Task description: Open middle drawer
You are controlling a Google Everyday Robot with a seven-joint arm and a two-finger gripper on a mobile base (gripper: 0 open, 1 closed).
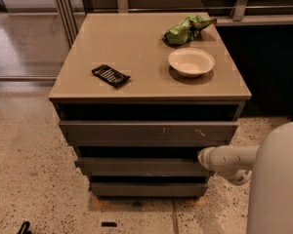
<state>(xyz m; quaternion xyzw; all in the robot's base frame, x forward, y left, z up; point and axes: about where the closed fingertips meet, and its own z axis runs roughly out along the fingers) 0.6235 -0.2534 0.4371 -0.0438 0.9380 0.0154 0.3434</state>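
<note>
A low cabinet has three grey drawer fronts stacked under a tan top [136, 43]. The top front [149, 130] has pale scratch marks. The middle drawer [141, 167] is the plain dark grey front below it, standing slightly out from the cabinet. The bottom front [146, 189] looks shortest. My gripper [202, 157] is at the end of the white arm coming in from the right. It sits at the right end of the middle drawer's top edge, in the dark gap above it.
On the cabinet top lie a black rectangular object [110, 75], a white bowl [191, 61] and a green chip bag [185, 29]. My white arm [276, 179] fills the lower right. Speckled floor surrounds the cabinet; a dark counter stands at the right.
</note>
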